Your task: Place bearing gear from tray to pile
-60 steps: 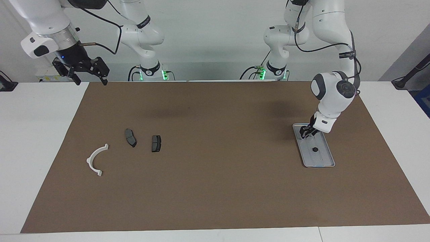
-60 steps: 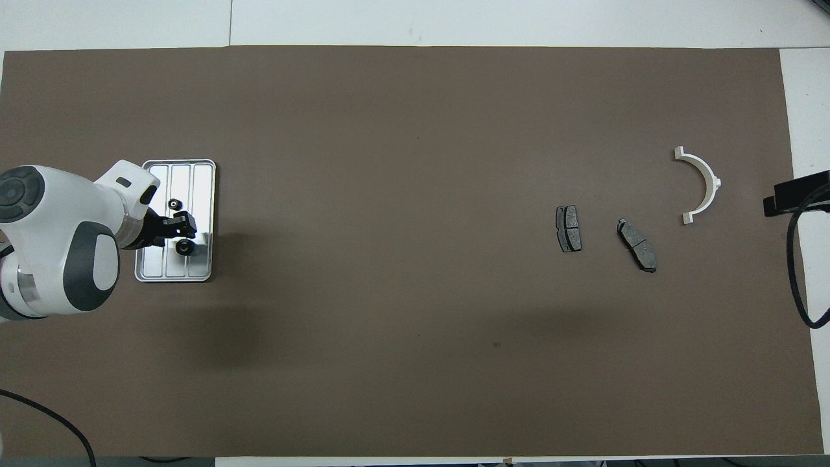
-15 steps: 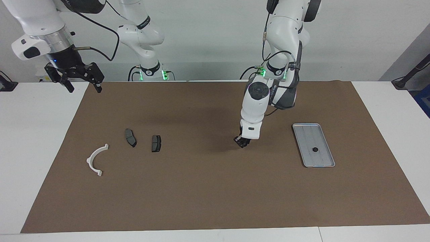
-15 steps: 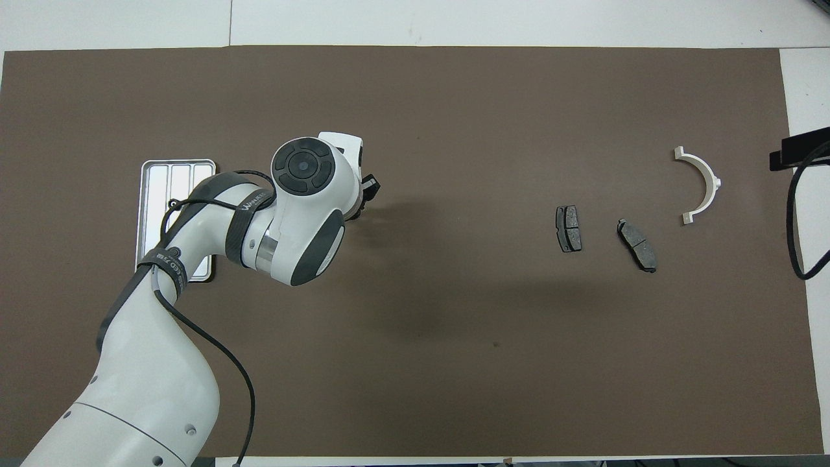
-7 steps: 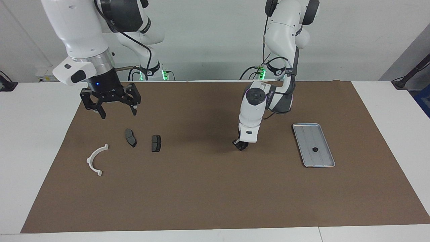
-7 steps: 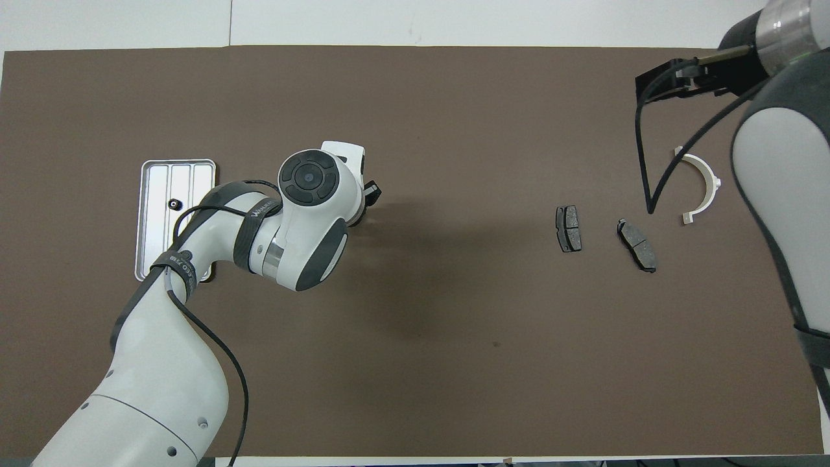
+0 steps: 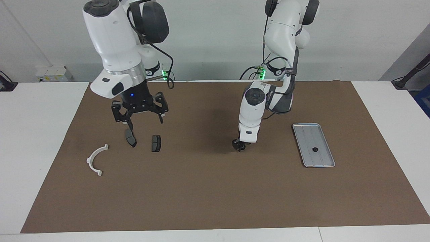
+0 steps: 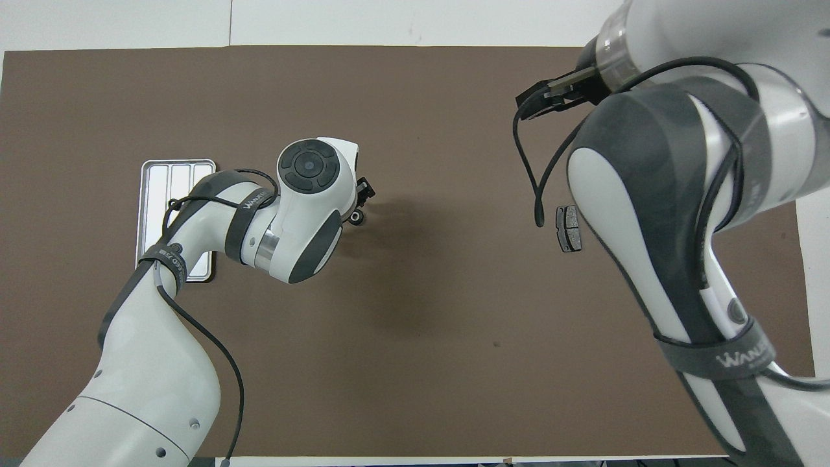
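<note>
The silver tray (image 7: 304, 126) (image 8: 155, 188) lies toward the left arm's end of the table, with one small black bearing gear (image 7: 315, 149) on it. My left gripper (image 7: 239, 146) (image 8: 360, 203) is down at the mat near the table's middle, open. A second dark bearing gear (image 8: 355, 218) shows right at its tips. The pile lies toward the right arm's end: a white half-ring bracket (image 7: 95, 159) and two dark brake pads (image 7: 130, 137) (image 7: 156, 143). My right gripper (image 7: 140, 121) (image 8: 541, 104) hangs open over the mat beside the pads. The right arm hides most of the pile from above.
A brown mat (image 7: 215, 195) covers the table between white margins. In the overhead view the right arm covers all of the pile but one brake pad (image 8: 569, 228). The left arm's elbow stretches over the tray's end nearer the robots.
The right arm swung in from the table's corner to above the brake pads. The left gripper moved from the tray to the mat and its jaws parted, showing the gear at its tips.
</note>
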Motion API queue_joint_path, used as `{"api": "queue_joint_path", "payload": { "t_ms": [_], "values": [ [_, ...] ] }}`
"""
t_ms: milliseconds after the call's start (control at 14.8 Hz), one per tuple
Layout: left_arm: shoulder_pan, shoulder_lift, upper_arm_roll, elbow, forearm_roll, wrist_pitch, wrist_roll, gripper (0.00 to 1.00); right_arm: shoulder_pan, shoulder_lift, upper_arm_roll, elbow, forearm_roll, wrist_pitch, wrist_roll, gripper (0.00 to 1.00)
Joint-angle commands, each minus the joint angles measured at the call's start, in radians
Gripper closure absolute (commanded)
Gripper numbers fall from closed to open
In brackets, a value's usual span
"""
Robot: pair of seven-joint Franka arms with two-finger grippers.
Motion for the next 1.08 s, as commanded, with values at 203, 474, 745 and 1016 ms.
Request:
{"api": "queue_joint_path", "payload": {
  "t_ms": [203,474,745,1016],
  "values": [
    [0.193,-0.136,-0.002,-0.003,0.04,-0.157,0.249,0.0,0.183,0.015,-0.087,0.036,0.035,-0.068,0.054,0.0],
    [0.314,-0.154,-0.002,-0.027,0.04,-0.146,0.443,0.0,0.317,0.083,-0.174,0.042,0.096,-0.056,0.188,0.0],
    [0.455,-0.157,-0.004,-0.05,0.032,-0.096,0.682,0.01,0.421,0.169,-0.273,0.049,0.164,-0.052,0.194,0.0],
    [0.506,-0.179,-0.005,-0.193,0.029,0.105,0.709,0.24,0.499,0.246,-0.317,0.049,0.161,-0.031,0.22,0.0]
  ]
}}
